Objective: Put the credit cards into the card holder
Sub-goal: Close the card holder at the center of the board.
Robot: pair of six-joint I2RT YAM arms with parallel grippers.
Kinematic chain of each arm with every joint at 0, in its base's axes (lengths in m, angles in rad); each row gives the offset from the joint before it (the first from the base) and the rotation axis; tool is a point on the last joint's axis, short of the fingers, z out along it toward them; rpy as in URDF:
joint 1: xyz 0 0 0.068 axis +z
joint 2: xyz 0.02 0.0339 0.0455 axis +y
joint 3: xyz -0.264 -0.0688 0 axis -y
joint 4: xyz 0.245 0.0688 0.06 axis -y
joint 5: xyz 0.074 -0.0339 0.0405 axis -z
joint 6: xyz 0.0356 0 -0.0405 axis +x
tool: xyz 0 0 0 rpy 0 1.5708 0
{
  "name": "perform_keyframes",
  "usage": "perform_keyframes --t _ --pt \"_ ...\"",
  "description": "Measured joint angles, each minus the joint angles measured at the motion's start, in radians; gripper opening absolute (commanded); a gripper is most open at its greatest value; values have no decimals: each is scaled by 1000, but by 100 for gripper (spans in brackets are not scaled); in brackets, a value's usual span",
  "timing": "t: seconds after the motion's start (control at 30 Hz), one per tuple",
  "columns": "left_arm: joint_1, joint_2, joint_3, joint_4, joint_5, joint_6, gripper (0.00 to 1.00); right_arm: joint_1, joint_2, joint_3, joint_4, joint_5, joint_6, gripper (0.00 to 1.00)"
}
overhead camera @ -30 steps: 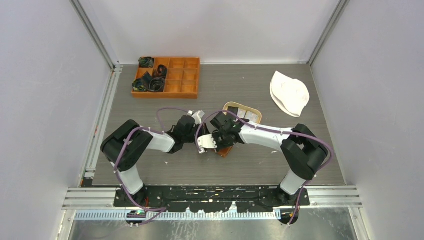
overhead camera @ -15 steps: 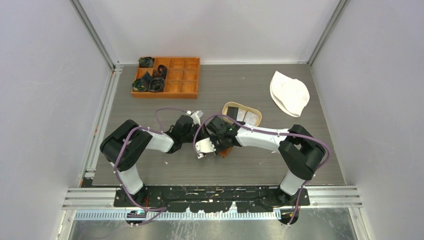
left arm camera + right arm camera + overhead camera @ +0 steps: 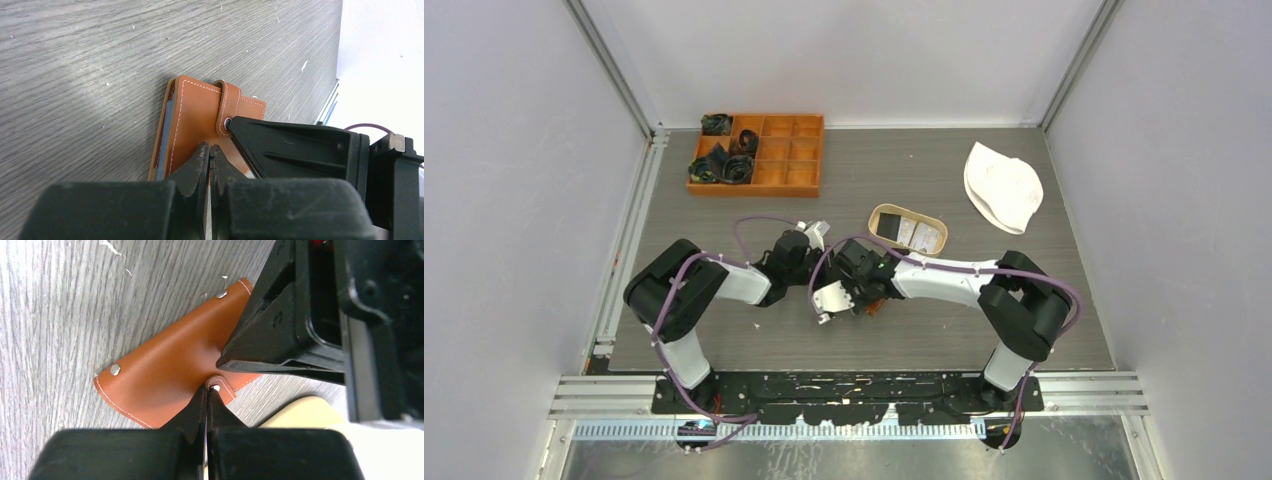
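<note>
One card holder [image 3: 196,114] between left gripper [image 3: 210,150], right gripper [image 3: 206,392]; tips touching.

Card holder [image 3: 195,115] on table [image 3: 924,330], tray [image 3: 873,219] behind

The right tool [image 3: 207,390] is sitting with its fingers pressed together, tips touching the small snap tab of the brown card holder [image 3: 165,375], which is lying tilted on the grey surface [image 3: 60,315]; the left tool [image 3: 222,362] is resting its tip on the leather just beside

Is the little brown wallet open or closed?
Closed. The wallet is folded flat on the table, with its snap strap lying over the front cover.
</note>
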Motion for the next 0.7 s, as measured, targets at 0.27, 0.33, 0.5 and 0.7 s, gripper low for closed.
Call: perform_keyframes --t 0.27,0.33,0.5,0.7 --pt "6 -18 -4 -24 -6 7 6 1 9 31 0 23 76 45" --pt "16 -45 -8 -52 -13 16 8 -14 11 48 8 19 123 55" --pt "39 -170 -39 -135 -49 57 14 -60 -14 56 31 -54 216 69" --pt "80 -422 -76 -316 -113 149 23 -109 -126 52 -83 -164 275 81"
